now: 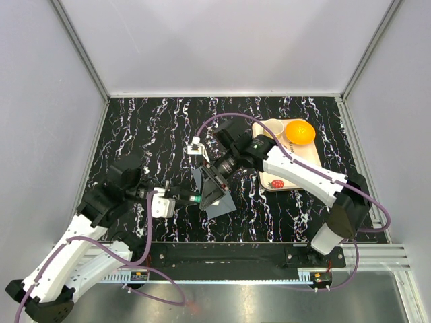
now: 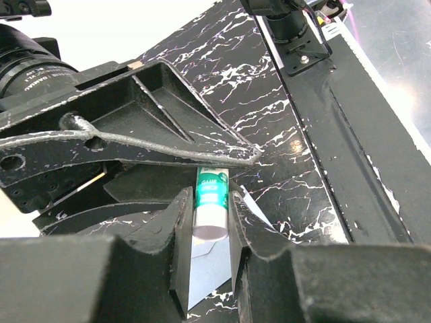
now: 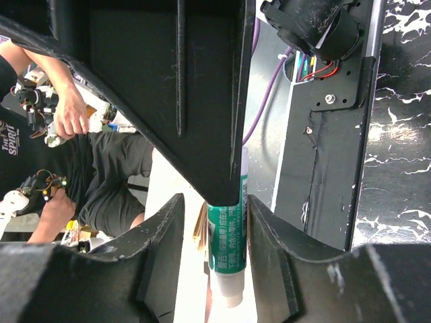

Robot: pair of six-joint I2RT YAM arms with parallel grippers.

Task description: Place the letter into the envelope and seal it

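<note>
Top external view, left to right: the left gripper (image 1: 185,198) is clamped on a green-and-white cylindrical glue stick (image 2: 211,202); just beneath it, the flat dark slate-grey paper envelope (image 1: 219,203) sits on the black marbled tabletop (image 1: 148,128); the right gripper (image 1: 214,176) hangs over the envelope, and I cannot tell its grip; a strawberry-printed cream tray (image 1: 306,153) lies beyond.

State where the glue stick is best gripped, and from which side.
Grip the glue stick across its green-labelled barrel near the back end, coming from the left arm's side. It lies roughly level, tip toward the envelope, so a rear grip, as the left pincer shows, leaves the tip free.
</note>
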